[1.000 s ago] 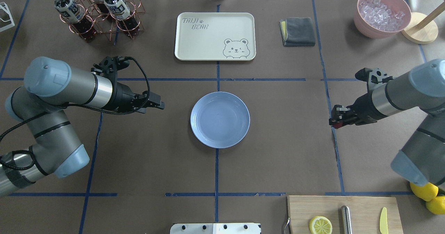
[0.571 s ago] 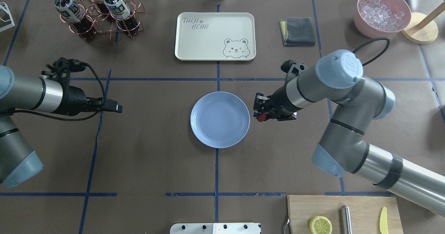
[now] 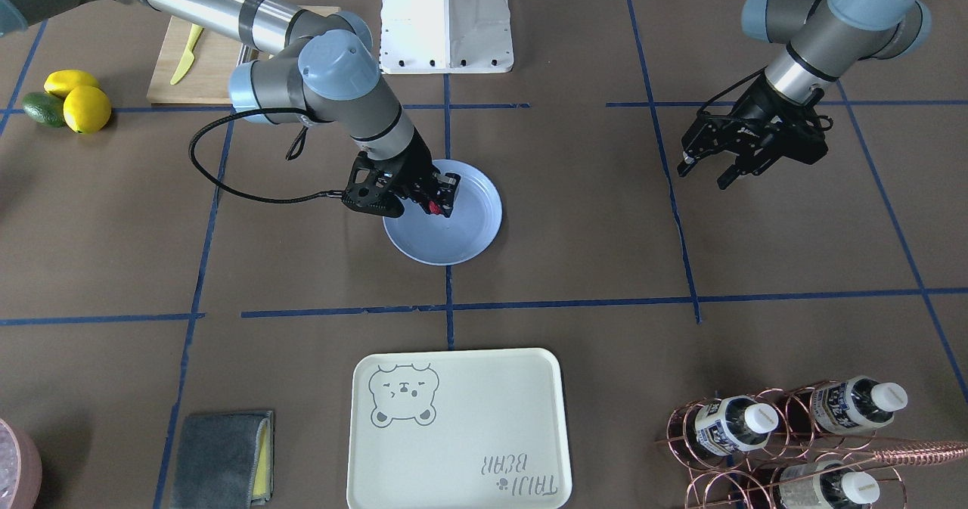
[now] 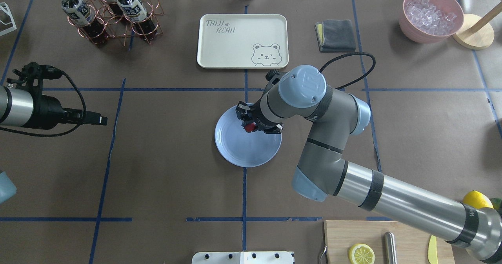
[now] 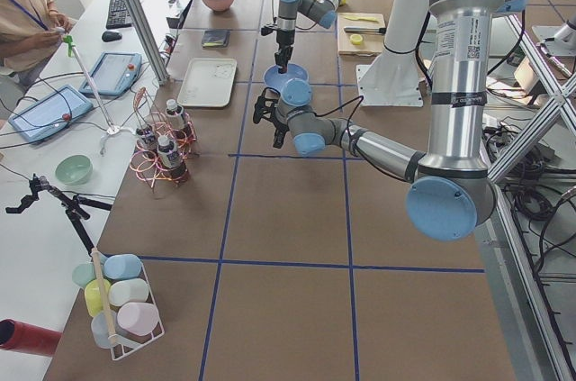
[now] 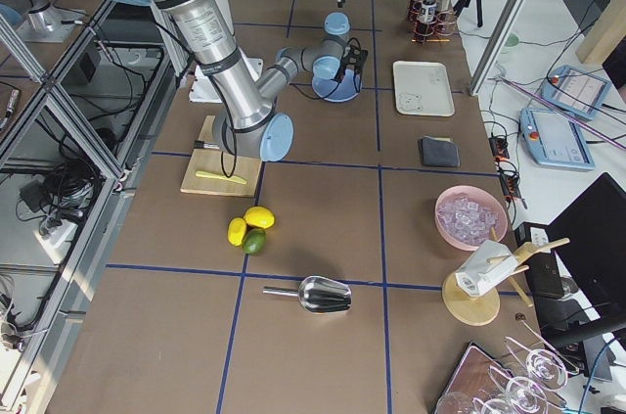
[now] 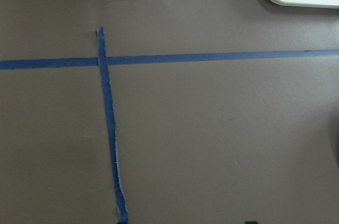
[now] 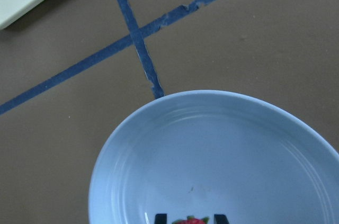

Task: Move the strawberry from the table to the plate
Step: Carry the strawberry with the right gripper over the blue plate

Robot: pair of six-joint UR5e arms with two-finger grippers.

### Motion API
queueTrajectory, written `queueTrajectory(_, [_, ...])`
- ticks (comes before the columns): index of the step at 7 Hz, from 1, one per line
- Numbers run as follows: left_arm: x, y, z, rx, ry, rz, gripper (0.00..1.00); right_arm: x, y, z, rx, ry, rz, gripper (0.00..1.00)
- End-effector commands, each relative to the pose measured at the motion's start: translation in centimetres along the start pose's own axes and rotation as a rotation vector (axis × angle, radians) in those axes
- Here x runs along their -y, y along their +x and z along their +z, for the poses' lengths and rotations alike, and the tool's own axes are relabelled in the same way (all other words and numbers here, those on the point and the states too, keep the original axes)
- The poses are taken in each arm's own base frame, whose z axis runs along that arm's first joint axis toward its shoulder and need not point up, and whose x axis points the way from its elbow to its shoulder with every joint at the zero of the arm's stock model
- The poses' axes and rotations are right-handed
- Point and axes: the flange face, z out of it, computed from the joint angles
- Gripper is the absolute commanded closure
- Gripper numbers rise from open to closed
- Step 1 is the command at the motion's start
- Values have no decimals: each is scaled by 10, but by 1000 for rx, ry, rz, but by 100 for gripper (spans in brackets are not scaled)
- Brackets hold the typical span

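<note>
The small red strawberry (image 4: 248,128) is pinched in my right gripper (image 4: 248,123), which is shut on it just above the far half of the light-blue plate (image 4: 243,151). From the front, the strawberry (image 3: 435,207) hangs over the plate (image 3: 463,242) without clearly touching it. In the right wrist view the strawberry (image 8: 190,221) peeks in at the bottom edge over the plate (image 8: 212,150). My left gripper (image 3: 705,175) hovers open and empty over the brown table (image 4: 164,170), far from the plate.
A cream bear tray (image 4: 242,40) lies beyond the plate. A copper bottle rack (image 4: 113,13), a grey cloth (image 4: 336,35) and a pink bowl of ice (image 4: 430,15) line the far edge. A cutting board (image 4: 386,240) sits near right, with lemons (image 3: 76,100) and an avocado (image 3: 41,108) beside it.
My right arm swept left from the table's right side, carrying the strawberry to above the plate. My left arm drew back toward the left edge.
</note>
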Motion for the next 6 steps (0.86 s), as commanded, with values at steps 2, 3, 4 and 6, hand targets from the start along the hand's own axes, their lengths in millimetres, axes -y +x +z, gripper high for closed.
queueTrajectory(2, [0, -2, 0, 3, 0, -2, 20, -20, 11, 27, -37, 4, -13, 100])
queueTrajectory(3, [0, -1, 0, 1, 2, -1, 20, -19, 12, 28, -40, 4, -12, 100])
queueTrajectory(4, [0, -1, 0, 1, 2, -1, 20, -19, 12, 30, -45, 5, -12, 100])
queueTrajectory(6, [1, 0, 1, 0, 2, -2, 20, -16, 10, 33, -52, 29, -9, 100])
